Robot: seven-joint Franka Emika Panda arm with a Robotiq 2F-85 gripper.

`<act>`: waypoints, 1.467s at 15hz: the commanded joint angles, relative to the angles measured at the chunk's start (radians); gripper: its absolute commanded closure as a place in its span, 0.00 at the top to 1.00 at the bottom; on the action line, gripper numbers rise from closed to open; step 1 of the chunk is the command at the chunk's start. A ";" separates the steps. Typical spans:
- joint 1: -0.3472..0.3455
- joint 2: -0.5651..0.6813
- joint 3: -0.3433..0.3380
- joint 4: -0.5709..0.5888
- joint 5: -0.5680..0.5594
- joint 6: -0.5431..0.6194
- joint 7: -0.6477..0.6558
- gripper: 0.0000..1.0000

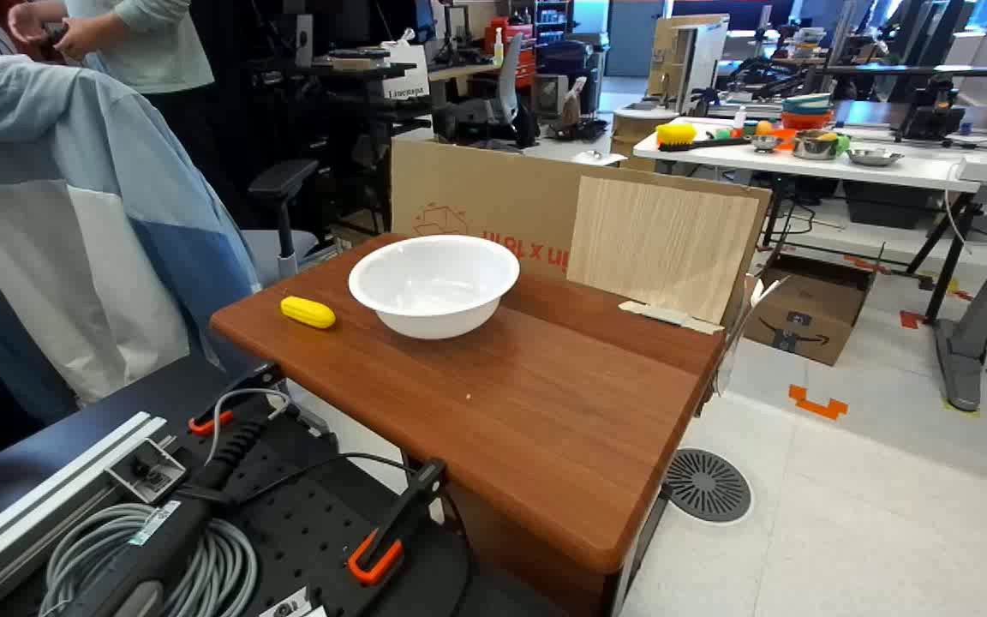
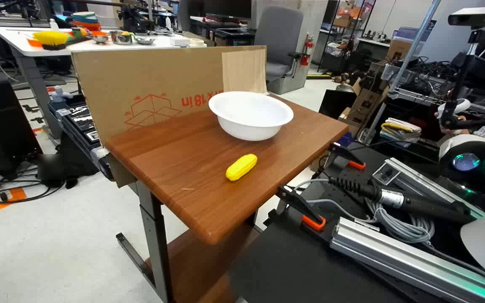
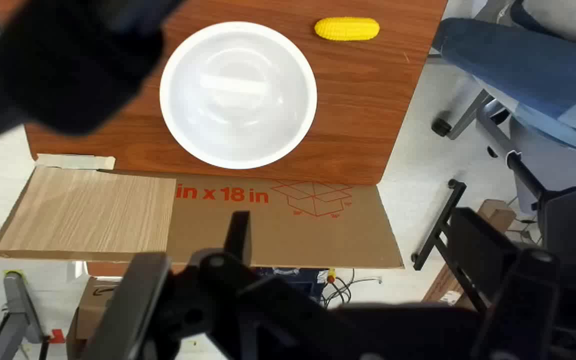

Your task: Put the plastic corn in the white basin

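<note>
We have it all to do: the plastic corn (image 3: pixel 347 29) must go in the white basin (image 3: pixel 238 100). It lies near the basin on the bench (image 3: pixel 358 110), long side going left to right in the wrist view, left end nearer the basin. Our gripper (image 3: pixel 353 235) is spread wide, holding nothing

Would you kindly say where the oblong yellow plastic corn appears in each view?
In an exterior view, the corn is left of centre.
In an exterior view, the corn is just below centre.
Wrist view: corn near top, right of centre.
Shared landmark: round white basin.
</note>
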 commanded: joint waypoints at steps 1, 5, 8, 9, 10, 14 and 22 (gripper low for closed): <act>-0.005 0.001 0.004 0.003 0.003 -0.002 -0.002 1.00; -0.005 0.001 0.004 0.003 0.003 -0.002 -0.002 1.00; -0.005 0.001 0.004 0.003 0.003 -0.002 -0.002 1.00; -0.005 0.001 0.004 0.003 0.003 -0.002 -0.002 1.00; -0.005 0.001 0.004 0.003 0.003 -0.002 -0.002 1.00; 0.024 0.024 -0.008 0.025 -0.036 -0.083 -0.135 1.00; 0.116 0.061 -0.040 0.047 0.008 -0.161 -0.492 1.00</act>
